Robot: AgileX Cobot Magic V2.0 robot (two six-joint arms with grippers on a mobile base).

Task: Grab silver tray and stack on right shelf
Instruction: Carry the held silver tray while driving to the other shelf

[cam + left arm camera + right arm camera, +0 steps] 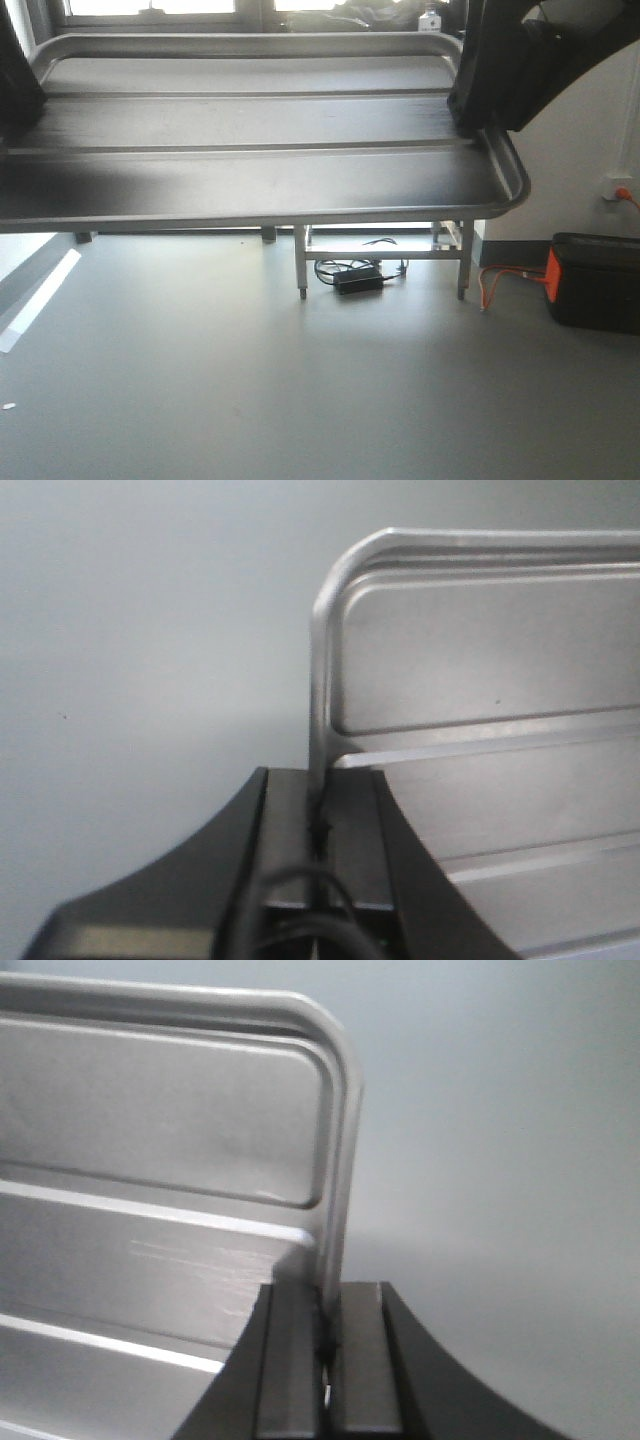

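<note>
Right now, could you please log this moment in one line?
phase: holding | silver tray: aloft, level | left gripper: shut on rim | right gripper: shut on rim

Left gripper (320,780): matte black, two flat, straight-edged fingers (290,840) with outward-flaring curved shoulders. A thin black cable (300,872) loops at the base.
Right gripper (328,1295): matching black fingers (295,1360), same flared shoulders.
Right arm housing (510,60): black, smooth, bulky, seen from the front.
</note>
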